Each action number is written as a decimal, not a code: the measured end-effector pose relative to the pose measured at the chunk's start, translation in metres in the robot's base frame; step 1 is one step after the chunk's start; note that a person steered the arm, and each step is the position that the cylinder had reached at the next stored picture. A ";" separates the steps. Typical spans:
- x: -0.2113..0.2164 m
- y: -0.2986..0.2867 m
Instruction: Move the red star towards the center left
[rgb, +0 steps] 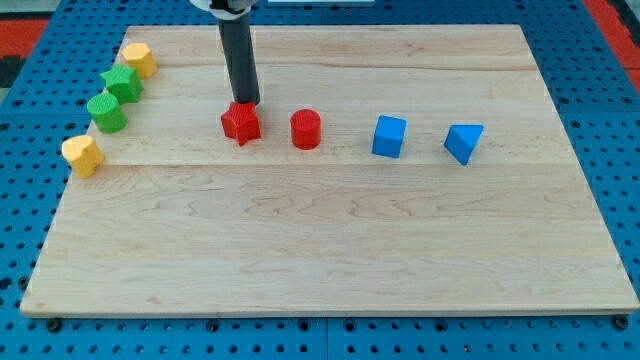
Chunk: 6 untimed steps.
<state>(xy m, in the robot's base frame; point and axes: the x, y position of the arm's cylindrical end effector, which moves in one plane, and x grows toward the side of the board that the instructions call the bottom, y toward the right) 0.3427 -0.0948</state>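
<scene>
**Red star at the tip, push toward centre left pending**

Pale wood board, near part bare; everything placed relative to the red star

Star sits a bit left of the board's middle, in the upper half. Same row, toward the view's right of the star: red cylinder just beside it but apart, then blue cube further off, then blue wedge-like block well apart

To the view's left of the star, at the board's left edge: yellow block slightly lower than the star, green cylinder about level with it, green star above that, second yellow block highest and farthest back

My tip is at the star's far edge, touching or very nearly, cannot tell which. No gripper on this rig, just a rod, so nothing to spread or pinch

Step, as I judge it: contact position not yet taken, push not done, star well short of centre left. Tip is behind the star, not on its right side, so pushing from here would drive it toward the view's bottom. Next move likely needs the tip round to the star's right, between star and red cylinder, without nudging the cylinder, then a leftward slide, stopping short of the green and yellow cluster
</scene>
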 end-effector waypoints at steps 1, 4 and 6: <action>0.000 0.000; 0.078 0.012; 0.053 -0.063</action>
